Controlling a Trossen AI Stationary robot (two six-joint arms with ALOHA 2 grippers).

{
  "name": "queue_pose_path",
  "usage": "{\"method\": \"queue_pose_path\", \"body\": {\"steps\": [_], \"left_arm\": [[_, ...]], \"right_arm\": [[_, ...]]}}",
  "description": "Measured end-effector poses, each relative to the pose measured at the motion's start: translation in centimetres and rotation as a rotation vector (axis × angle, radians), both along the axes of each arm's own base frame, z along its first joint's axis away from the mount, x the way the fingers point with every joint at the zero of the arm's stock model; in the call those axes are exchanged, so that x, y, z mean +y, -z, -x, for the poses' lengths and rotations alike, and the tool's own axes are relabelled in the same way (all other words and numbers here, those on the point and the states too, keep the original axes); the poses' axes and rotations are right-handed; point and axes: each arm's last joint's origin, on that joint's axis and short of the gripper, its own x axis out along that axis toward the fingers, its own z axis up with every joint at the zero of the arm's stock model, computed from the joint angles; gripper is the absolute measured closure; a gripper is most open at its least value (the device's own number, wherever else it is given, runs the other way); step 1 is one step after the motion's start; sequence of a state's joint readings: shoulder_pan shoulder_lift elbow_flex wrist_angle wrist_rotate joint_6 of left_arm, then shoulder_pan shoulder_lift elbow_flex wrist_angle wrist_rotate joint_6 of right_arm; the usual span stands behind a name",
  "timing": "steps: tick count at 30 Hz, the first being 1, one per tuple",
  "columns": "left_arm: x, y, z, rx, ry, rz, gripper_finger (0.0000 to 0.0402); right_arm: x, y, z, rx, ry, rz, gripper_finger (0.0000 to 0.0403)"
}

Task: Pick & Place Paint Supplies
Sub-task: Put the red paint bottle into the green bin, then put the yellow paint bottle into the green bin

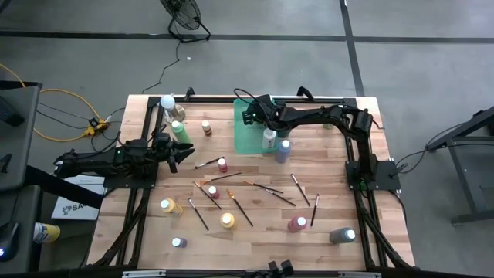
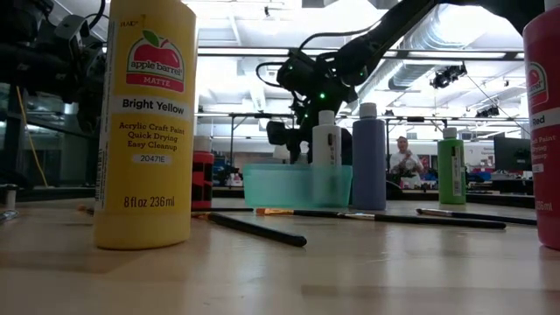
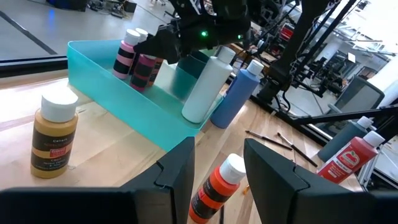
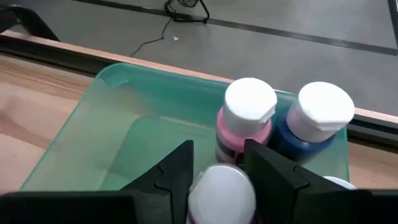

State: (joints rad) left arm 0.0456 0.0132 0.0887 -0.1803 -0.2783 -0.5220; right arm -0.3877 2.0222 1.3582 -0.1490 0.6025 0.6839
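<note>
A teal tray stands at the table's far middle. It holds a pink bottle, a magenta bottle, a blue bottle and a white bottle, which stands upright on the tray floor. My right gripper reaches over the tray, slanting down, open, with a finger on either side of the magenta bottle's cap. A tall blue bottle stands just outside the tray. My left gripper waits open at the table's left; beyond it is an orange-red bottle. My right gripper's fingers stand close on either side of the magenta bottle's cap, coming from above and slanting down. Whether they touch it I cannot tell. The bottle stands on the tray floor.
Loose bottles stand on the near half of the table: yellow, red, grey. Several brushes lie between them. An ochre bottle, a green one and a clear thing with a white ball top stand far left.
</note>
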Motion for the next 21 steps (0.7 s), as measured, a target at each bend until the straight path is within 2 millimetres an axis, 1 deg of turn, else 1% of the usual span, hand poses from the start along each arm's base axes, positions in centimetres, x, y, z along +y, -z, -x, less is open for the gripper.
{"method": "queue_pose_path", "body": {"steps": [6, 13, 16, 21], "left_arm": [[0.0, 0.0, 0.0, 0.000, 0.000, 0.000, 0.0266], [0.0, 0.0, 0.0, 0.001, 0.000, 0.000, 0.0266], [0.0, 0.0, 0.0, 0.000, 0.000, 0.000, 0.0266], [0.0, 0.0, 0.0, 0.000, 0.000, 0.000, 0.0266]], "right_arm": [[0.0, 0.0, 0.0, 0.023, -0.026, 0.005, 0.0252], [0.2, -1.0, 0.2, 0.019, -0.062, 0.002, 0.0225], [0.3, -1.6, 0.4, 0.024, -0.076, 0.000, 0.0208], [0.6, -3.5, 0.9, -0.005, -0.125, -0.022, 0.0186]]}}
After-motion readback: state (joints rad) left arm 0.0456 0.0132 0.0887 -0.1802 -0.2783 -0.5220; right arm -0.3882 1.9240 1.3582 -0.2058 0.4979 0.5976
